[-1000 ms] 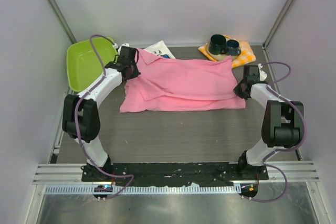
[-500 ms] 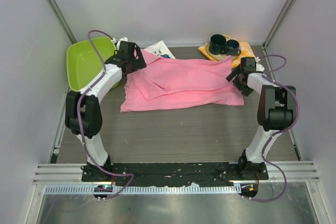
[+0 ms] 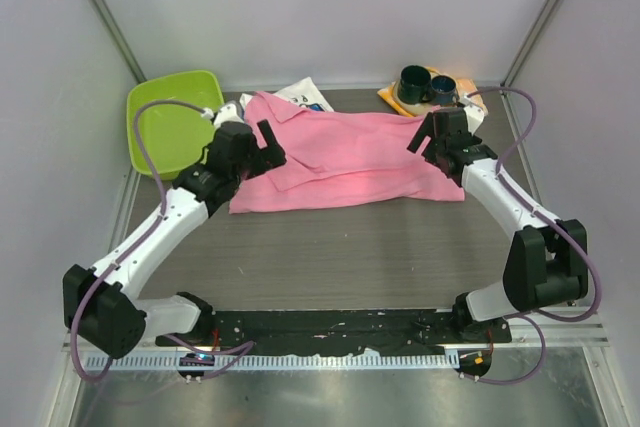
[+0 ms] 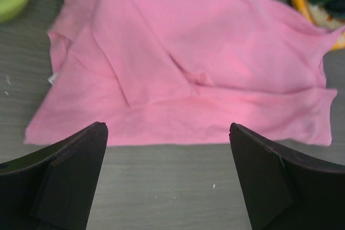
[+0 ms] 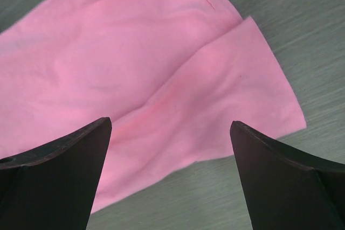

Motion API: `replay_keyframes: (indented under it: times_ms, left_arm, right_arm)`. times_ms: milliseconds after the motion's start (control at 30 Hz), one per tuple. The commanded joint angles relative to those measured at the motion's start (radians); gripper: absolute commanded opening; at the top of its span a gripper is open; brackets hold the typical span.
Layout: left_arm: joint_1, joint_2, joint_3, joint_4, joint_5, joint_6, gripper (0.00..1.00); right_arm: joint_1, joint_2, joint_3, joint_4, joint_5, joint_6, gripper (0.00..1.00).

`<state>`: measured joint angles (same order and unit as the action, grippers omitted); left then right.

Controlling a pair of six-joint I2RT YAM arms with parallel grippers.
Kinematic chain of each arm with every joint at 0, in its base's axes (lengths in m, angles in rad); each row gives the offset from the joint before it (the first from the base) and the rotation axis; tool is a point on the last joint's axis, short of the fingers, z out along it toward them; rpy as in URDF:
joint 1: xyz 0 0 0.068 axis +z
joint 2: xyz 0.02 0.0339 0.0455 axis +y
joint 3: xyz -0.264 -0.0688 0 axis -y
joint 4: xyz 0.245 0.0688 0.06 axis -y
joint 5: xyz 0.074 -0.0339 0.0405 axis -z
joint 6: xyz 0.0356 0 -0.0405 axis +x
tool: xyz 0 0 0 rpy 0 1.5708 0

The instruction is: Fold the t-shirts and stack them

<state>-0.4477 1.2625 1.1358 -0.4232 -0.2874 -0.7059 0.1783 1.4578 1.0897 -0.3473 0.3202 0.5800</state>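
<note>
A plain bright pink t-shirt (image 3: 345,155) lies on the dark table, folded lengthwise with its upper layer lying over the lower one. My left gripper (image 3: 267,150) hovers open over the shirt's left end, with nothing between its fingers. In the left wrist view the pink shirt (image 4: 183,63) spreads out beyond the open left gripper (image 4: 167,127). My right gripper (image 3: 428,142) hangs open above the shirt's right end. The right wrist view shows the shirt's right corner (image 5: 135,63) under the empty right gripper (image 5: 170,122). A white printed t-shirt (image 3: 305,95) peeks out behind the pink one.
A lime green tub (image 3: 170,122) stands at the back left, beside the left arm. Two dark mugs (image 3: 415,85) sit on an orange-and-white checked cloth (image 3: 468,109) at the back right, close behind the right gripper. Grey walls close in the table on three sides.
Both grippers have opened and let go of the pink shirt. The arms have drawn back and swung inward over its ends. The shirt now lies folded on the table.
</note>
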Motion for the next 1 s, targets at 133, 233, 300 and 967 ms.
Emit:
replay_keyframes:
  times_ms: [133, 233, 300, 967]
  left_arm:
    - [-0.039, 0.038, -0.249, 0.188, 0.085, -0.066, 1.0]
    - [-0.039, 0.067, -0.269, 0.221, 0.076, -0.063, 0.99]
    - [-0.039, 0.11, -0.268, 0.238, 0.073, -0.053, 0.98]
    - [-0.039, 0.334, -0.284, 0.408, -0.024, -0.003, 0.98]
  right_arm:
    - [-0.005, 0.007, -0.12, -0.021, 0.02, -0.037, 0.98]
    - [-0.005, 0.009, -0.145, 0.001, 0.01, -0.039, 0.97]
    - [-0.003, 0.027, -0.154, 0.007, 0.003, -0.034, 0.97]
    - [-0.003, 0.216, -0.148, 0.073, 0.053, -0.051, 0.94]
